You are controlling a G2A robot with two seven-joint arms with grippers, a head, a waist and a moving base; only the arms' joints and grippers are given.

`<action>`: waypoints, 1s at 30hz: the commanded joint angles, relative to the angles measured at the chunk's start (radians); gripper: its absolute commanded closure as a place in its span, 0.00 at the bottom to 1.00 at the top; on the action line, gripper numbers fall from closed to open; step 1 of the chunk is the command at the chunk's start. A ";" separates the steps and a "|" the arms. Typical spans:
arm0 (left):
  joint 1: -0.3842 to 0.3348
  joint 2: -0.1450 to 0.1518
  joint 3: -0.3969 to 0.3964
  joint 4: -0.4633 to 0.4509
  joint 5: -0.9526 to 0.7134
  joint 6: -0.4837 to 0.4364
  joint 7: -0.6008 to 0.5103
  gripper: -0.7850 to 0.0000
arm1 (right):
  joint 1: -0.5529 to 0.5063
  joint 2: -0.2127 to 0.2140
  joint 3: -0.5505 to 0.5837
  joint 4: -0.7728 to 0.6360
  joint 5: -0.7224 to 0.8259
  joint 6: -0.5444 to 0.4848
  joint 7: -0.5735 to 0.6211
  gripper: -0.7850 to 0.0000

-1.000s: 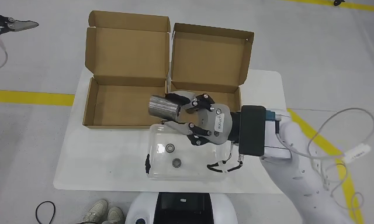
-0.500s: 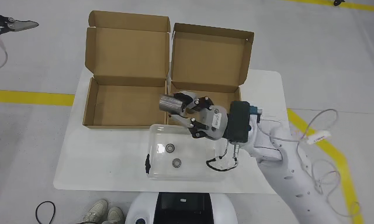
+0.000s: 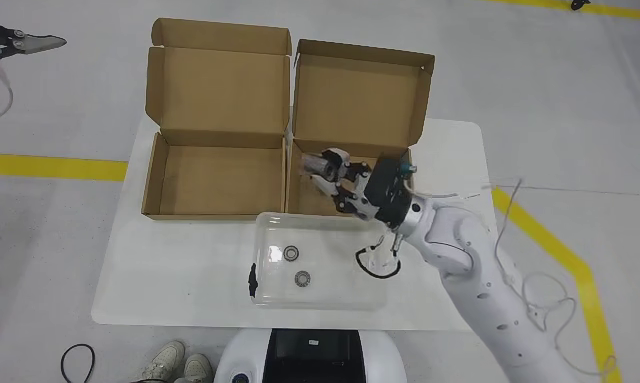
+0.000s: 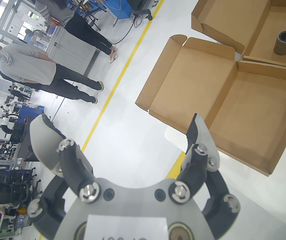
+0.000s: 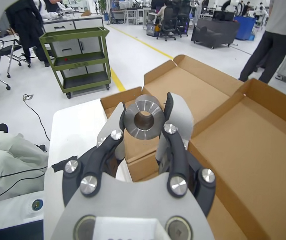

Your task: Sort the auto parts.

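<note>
While R gripper (image 5: 145, 112) clamps steel bushing (image 5: 144, 126) over R-hand box (image 3: 360, 93), L wrist cam adds dark sleeve (image 4: 284, 43) upright inside it; L gripper (image 4: 119, 122) wide.

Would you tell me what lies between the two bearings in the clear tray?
Nothing: the top view shows bare clear tray floor between the farther bearing and the nearer bearing.

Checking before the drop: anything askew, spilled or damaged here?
Nothing stands out. The right gripper is shut squarely on the metal sleeve above the right box. The left box sits beside it, lids open, no visible damage. Two bearings lie inside the clear tray. Nothing spilled.
</note>
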 commanded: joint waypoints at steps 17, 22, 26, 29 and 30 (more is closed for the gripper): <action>0.000 0.000 0.000 0.000 0.000 0.000 0.000 0.00 | 0.008 0.009 0.043 0.123 0.021 0.164 0.282 1.00; 0.000 0.000 0.000 0.000 0.000 0.000 0.000 0.00 | 0.022 0.008 0.041 0.149 0.030 0.200 0.349 1.00; 0.000 0.000 0.000 0.000 0.000 0.000 0.000 0.00 | 0.037 0.004 0.025 0.178 0.046 0.231 0.388 1.00; 0.000 0.000 0.000 0.000 0.000 0.000 0.000 0.00 | 0.046 0.001 0.014 0.205 0.051 0.250 0.414 1.00; 0.000 0.000 0.000 0.000 0.000 0.000 0.000 0.00 | 0.048 0.000 0.010 0.213 0.055 0.256 0.421 1.00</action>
